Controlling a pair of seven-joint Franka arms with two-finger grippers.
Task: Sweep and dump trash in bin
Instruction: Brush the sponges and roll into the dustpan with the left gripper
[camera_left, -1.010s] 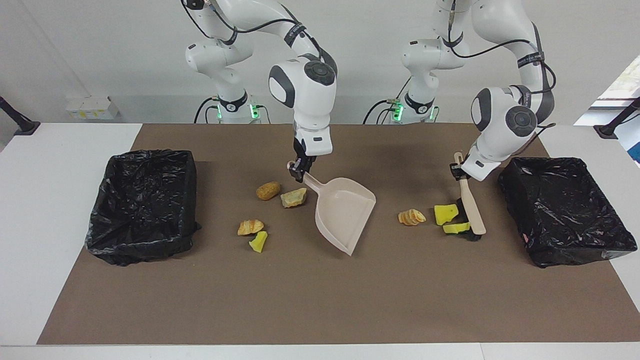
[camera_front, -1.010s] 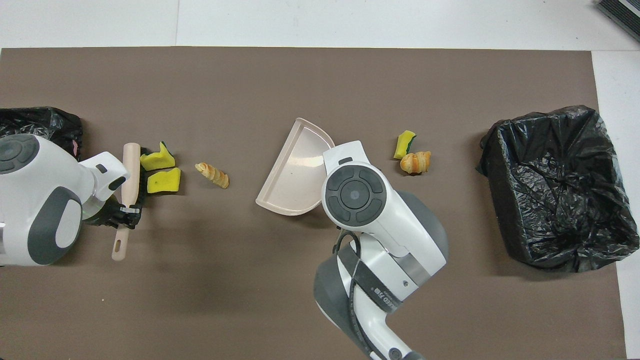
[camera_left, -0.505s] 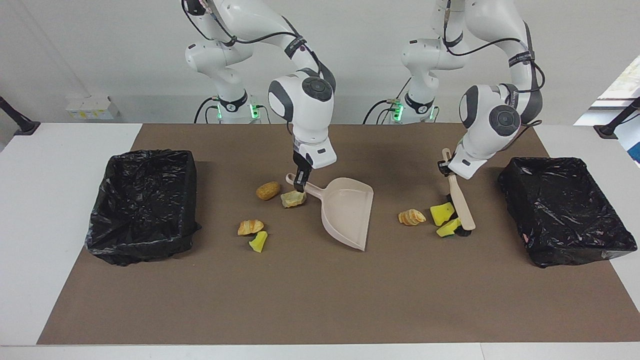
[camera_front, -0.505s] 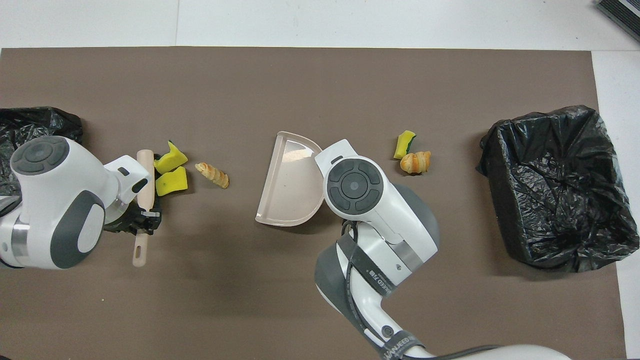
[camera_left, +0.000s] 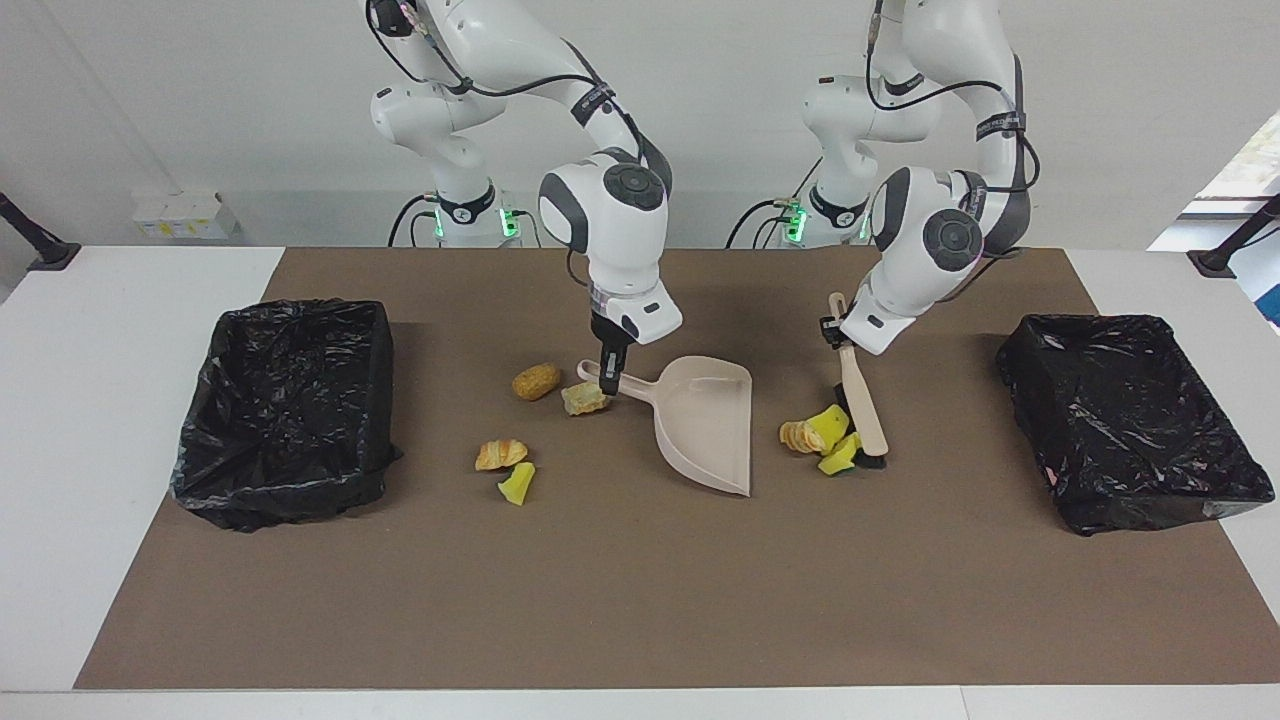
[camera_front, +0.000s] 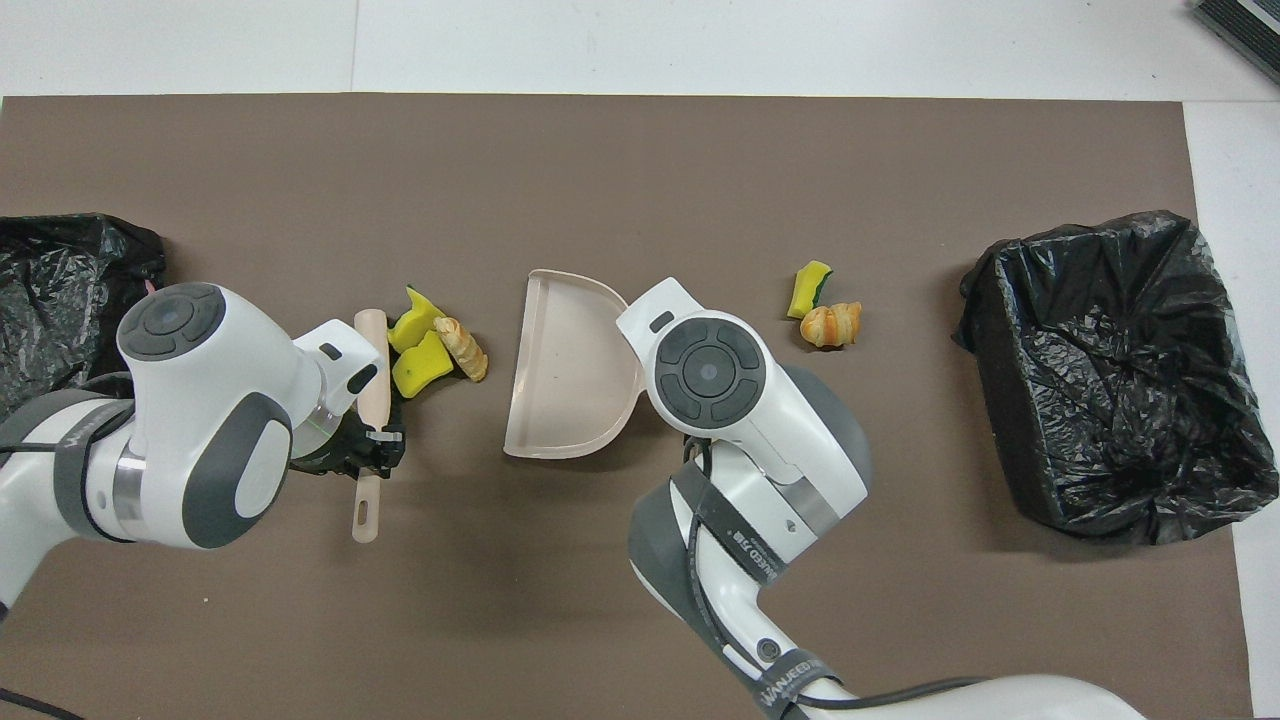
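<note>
My left gripper (camera_left: 836, 333) is shut on the handle of the beige brush (camera_left: 862, 400) (camera_front: 371, 385). The brush's dark bristles press two yellow sponge pieces (camera_left: 830, 425) (camera_front: 418, 362) against a spiral bread piece (camera_left: 797, 436) (camera_front: 466, 349). My right gripper (camera_left: 608, 372) is shut on the handle of the beige dustpan (camera_left: 705, 425) (camera_front: 565, 375), whose mouth faces that pile a short gap away. More trash lies toward the right arm's end: a potato-like lump (camera_left: 536, 380), a bread chunk (camera_left: 585, 398) by the dustpan handle, a croissant (camera_left: 500, 454) (camera_front: 830, 325) and a yellow sponge (camera_left: 517, 483) (camera_front: 808, 288).
A bin lined with a black bag (camera_left: 285, 410) (camera_front: 1110, 370) stands at the right arm's end of the brown mat. Another such bin (camera_left: 1130, 420) (camera_front: 60, 290) stands at the left arm's end. White table (camera_left: 90, 330) borders the mat.
The left arm has swept the brush toward the dustpan, pushing both sponges against the spiral bread. The right arm has turned the dustpan so that its mouth faces them.
</note>
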